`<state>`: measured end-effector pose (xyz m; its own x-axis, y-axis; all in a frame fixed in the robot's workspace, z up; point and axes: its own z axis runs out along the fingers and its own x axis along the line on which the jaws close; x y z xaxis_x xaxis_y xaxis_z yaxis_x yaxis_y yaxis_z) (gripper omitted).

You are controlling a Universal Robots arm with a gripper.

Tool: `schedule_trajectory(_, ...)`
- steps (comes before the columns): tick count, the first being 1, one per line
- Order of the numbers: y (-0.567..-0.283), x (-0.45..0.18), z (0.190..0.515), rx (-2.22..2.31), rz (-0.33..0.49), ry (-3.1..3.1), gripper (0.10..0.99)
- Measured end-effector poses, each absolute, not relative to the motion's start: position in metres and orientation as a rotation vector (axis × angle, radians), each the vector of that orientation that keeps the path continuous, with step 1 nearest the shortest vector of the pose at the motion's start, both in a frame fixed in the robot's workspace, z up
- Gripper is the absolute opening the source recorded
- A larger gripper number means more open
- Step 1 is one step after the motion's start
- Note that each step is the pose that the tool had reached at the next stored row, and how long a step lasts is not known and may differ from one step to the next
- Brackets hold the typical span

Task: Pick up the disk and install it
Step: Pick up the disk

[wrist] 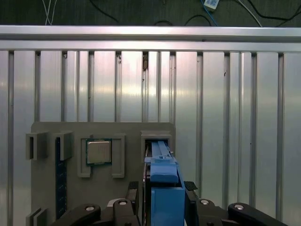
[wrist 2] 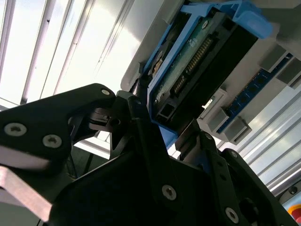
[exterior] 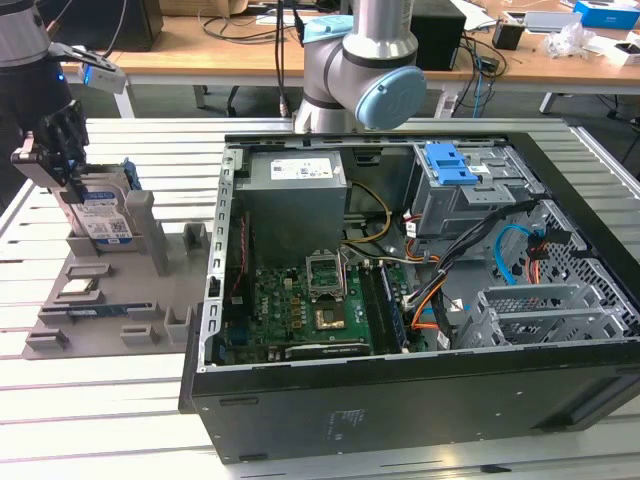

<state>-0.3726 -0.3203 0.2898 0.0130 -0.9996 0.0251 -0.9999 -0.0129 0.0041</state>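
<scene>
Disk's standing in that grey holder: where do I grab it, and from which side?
Take the disk by its top edge, pinching across its two broad faces, straight down from above. It stands on edge in the grey holder, whose posts flank it, leaving only the top free. The gripper sits there now.

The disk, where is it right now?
At the exterior view's left, the disk stands on edge in the grey fixture, beside the open computer case, with the gripper at its top.
</scene>
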Motion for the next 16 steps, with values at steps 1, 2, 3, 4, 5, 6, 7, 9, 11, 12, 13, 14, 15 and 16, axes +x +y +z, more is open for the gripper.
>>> schedule_trajectory(1,-0.3203,-0.3726,0.2897,2.221,0.023,-2.193,0.482)
schedule_trajectory(2,-0.3203,-0.3726,0.2897,2.221,0.023,-2.193,0.482)
schedule_trajectory(3,-0.3203,-0.3726,0.2896,2.221,0.023,-2.193,0.482)
schedule_trajectory(4,-0.3203,-0.3726,0.2896,2.221,0.023,-2.193,0.482)
schedule_trajectory(5,-0.3203,-0.3726,0.2895,2.221,0.023,-2.193,0.467)
schedule_trajectory(6,-0.3203,-0.3726,0.2894,2.221,0.023,-2.193,0.4)
schedule_trajectory(7,-0.3203,-0.3726,0.2894,2.221,0.023,-2.193,0.365)
schedule_trajectory(9,-0.3203,-0.3726,0.2893,2.221,0.023,-2.193,0.365)
schedule_trajectory(11,-0.3203,-0.3726,0.2891,2.221,0.023,-2.193,0.365)
schedule_trajectory(12,-0.3203,-0.3726,0.2891,2.221,0.023,-2.192,0.365)
schedule_trajectory(13,-0.3203,-0.3726,0.289,2.221,0.023,-2.193,0.365)
schedule_trajectory(14,-0.3203,-0.3726,0.2889,2.221,0.023,-2.193,0.365)
schedule_trajectory(15,-0.3203,-0.3726,0.2889,2.221,0.023,-2.192,0.365)
schedule_trajectory(16,-0.3203,-0.3726,0.2889,2.221,0.023,-2.193,0.365)
